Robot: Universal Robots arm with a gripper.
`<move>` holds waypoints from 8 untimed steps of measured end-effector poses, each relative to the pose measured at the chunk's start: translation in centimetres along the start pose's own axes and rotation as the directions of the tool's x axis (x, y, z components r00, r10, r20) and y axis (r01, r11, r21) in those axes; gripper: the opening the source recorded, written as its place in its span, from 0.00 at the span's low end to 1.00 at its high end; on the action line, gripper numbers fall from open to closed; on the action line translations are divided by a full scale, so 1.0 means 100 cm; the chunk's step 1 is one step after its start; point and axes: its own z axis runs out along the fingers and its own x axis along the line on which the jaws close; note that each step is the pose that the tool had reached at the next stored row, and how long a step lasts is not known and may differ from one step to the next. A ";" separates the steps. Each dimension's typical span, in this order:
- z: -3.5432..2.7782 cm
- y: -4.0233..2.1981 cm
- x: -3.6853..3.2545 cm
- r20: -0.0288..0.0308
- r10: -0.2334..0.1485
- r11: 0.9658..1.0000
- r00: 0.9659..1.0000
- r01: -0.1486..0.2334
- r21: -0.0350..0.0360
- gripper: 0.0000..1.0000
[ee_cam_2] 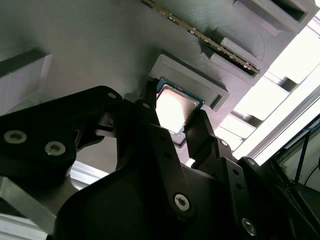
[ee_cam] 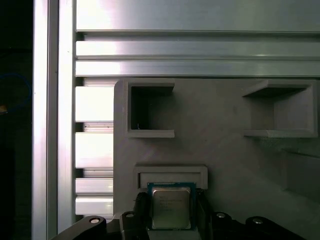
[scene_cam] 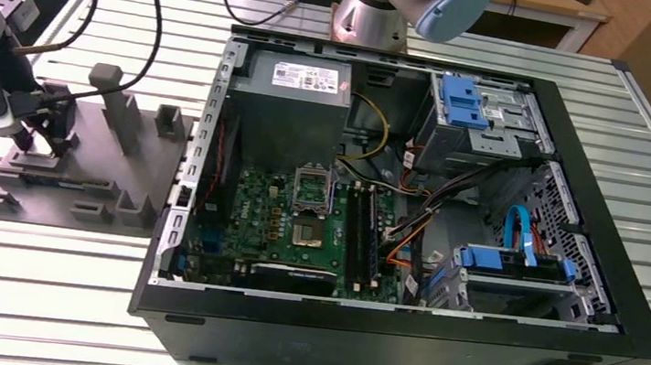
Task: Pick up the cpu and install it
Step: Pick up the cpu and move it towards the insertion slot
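Exterior view: the gripper sits low over the grey fixture at the exterior view's left, on the slatted table. It is well apart from the open computer case, whose motherboard faces up. In both wrist views the cpu lies flat in a shallow seat of the fixture (silver top up), and the two black fingers press against its opposite edges — clamped on the chip.

Print on the cpu and the power supply label is illegible.
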 end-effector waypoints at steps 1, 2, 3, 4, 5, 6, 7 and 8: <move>0.0000 0.0000 0.0000 0.000 0.000 1.000 1.000 0.000 0.000 0.48; 0.0000 0.0000 0.0000 0.000 0.000 1.000 1.000 0.000 0.000 0.47; 0.0000 0.0000 0.0000 0.000 0.000 1.000 1.000 0.000 0.000 0.47; 0.0001 0.0000 0.0000 0.000 0.000 1.000 1.000 0.000 0.000 0.47; 0.0000 0.0000 0.0000 0.000 0.000 1.000 1.000 0.000 0.000 0.47; -0.0002 0.0000 -0.0001 0.000 0.000 1.000 1.000 0.000 0.000 0.47; -0.0009 0.0001 -0.0001 0.000 0.000 1.000 1.000 0.000 0.000 0.47; -0.0017 0.0001 0.0000 0.000 0.000 1.000 1.000 0.000 0.000 0.47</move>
